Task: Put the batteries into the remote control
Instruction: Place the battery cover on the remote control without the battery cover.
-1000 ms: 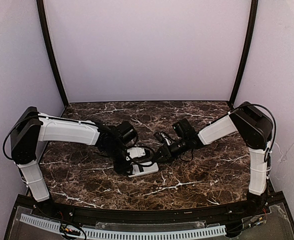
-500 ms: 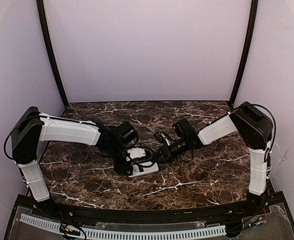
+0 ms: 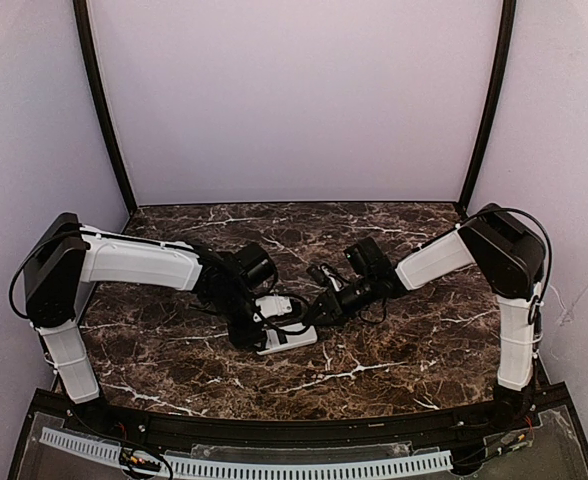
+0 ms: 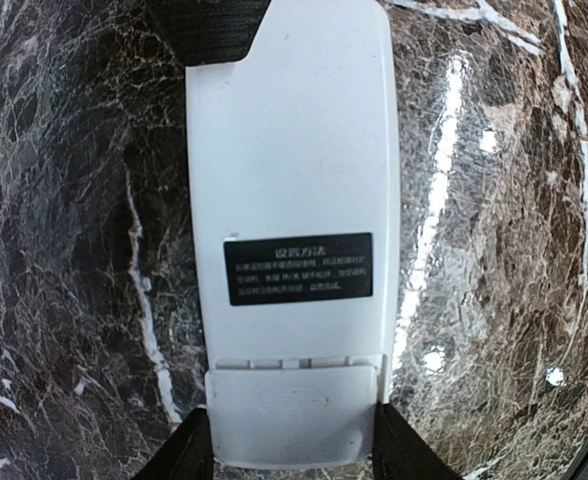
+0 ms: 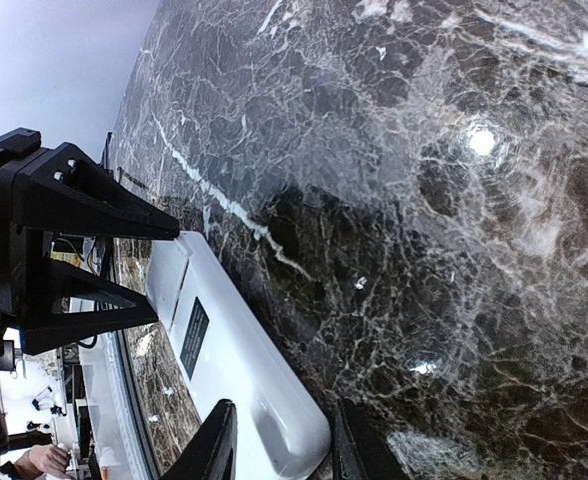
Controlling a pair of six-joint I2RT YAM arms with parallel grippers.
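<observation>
1. The remote control (image 4: 289, 200) lies back-up on the marble surface (image 4: 494, 250), reaching from the left jaws to the right jaws. No batteries show in any view.
2. The left jaws stand about half-wide, clamped on the remote's cover end with one finger (image 4: 189, 455) against each long edge. The right jaws are narrower and seem to pinch the opposite, rounded end between their fingers (image 5: 214, 445).
3. The small cover (image 4: 292, 415) sits between the left fingers and looks seated over the recess. The step in hand is probably working that cover. Whether cells lie beneath it cannot be told.
4. To do it well, the right jaws should pin the body flat. The left jaws should push only along the remote's length, level and lightly, because a hard squeeze would bind the cover.
5. A black label (image 4: 298, 268) lies just beyond the left jaws, printed in white Chinese. Its heading seems to read 设置方法, and the lines below are too small to read. No brand name shows.
</observation>
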